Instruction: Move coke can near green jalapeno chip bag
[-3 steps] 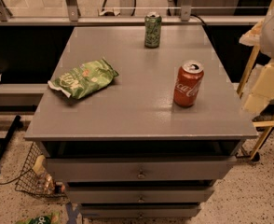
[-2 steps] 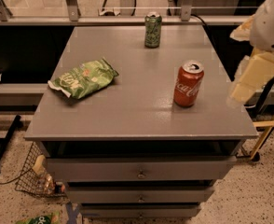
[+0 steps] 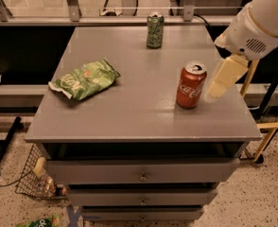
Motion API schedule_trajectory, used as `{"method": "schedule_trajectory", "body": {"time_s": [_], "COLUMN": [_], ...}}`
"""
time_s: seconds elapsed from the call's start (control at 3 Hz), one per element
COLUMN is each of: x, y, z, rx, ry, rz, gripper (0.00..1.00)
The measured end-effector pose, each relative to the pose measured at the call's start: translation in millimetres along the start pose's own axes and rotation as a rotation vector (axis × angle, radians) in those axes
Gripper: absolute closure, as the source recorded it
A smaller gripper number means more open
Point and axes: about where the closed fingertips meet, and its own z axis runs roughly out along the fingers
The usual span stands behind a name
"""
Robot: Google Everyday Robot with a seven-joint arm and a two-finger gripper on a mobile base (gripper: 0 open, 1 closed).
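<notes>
The gripper is held just beside the coke can, on its right in the view, tilted downward. The white arm is extended in from up and right of that can.

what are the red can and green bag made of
The small red coke can: likely painted aluminium, glossy, with a bare silver top. The crinkled light-green chip bag: probably thin plastic film, creased and shiny. The end effector hangs close beside the can.

Dim, warm light; a soft sheen lies on the desk just front-left of the coke can.
</notes>
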Motion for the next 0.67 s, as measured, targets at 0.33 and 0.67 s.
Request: {"method": "schedule_trajectory", "body": {"time_s": [0.33, 0.67], "x": [-1, -9], "y": [-9, -13], "z": [25, 45], "rx": [-0.013, -0.039], "ry": [0.010, 0.011], "rz": [0.040, 0.053], "gripper": [0.00, 0.00]}}
